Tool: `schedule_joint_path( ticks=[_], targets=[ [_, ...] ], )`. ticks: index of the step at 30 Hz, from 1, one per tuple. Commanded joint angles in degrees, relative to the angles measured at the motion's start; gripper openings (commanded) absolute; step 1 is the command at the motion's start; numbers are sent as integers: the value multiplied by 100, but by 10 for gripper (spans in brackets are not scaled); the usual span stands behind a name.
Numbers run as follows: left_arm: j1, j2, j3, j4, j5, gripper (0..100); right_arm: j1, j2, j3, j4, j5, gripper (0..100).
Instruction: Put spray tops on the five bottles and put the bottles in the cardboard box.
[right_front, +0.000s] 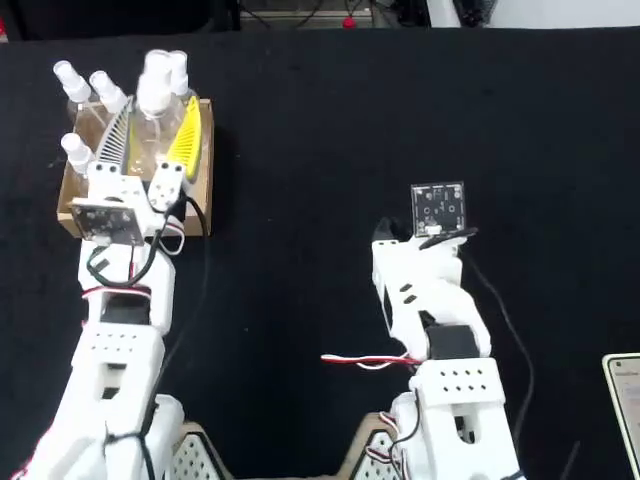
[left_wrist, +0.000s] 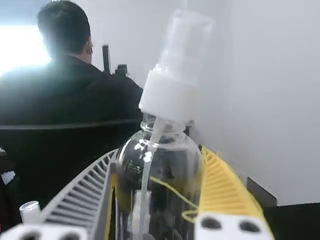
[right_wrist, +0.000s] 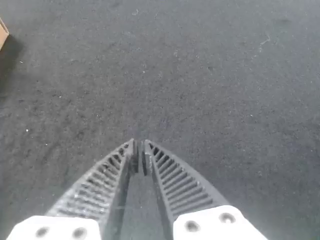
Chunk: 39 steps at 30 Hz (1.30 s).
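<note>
Left gripper (right_front: 158, 106), clamped on a clear white-topped spray bottle (left_wrist: 160, 175) over the brown cardboard box (right_front: 70, 205), risks toppling neighbouring bottles (right_front: 105, 92) on release; right gripper (right_wrist: 139, 155) closed.

Both white plastic arms (right_front: 120, 350) trail red, black and white cables (right_front: 365, 360) behind the grippers. The left gripper (right_front: 155, 118) pairs a grey ribbed finger (right_front: 117, 135) with a yellow one (right_front: 187, 135); the right gripper (right_wrist: 139, 152) has two grey.
</note>
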Motion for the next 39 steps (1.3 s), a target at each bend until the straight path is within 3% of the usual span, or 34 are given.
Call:
schedule_joint_path(
  ticks=[1,18,26,39],
  targets=[
    [-259,1081,22,-1512,35,73,53,13,-31,-141,-9,12],
    [-330,4563,-620,-4009,44,72,53,13,-22,-132,-9,12],
    [-347,5301,-963,-4062,607,72,53,13,-22,-132,-9,12],
    [-673,5354,-804,-4044,1257,72,53,13,-22,-158,-9,12]
  ],
)
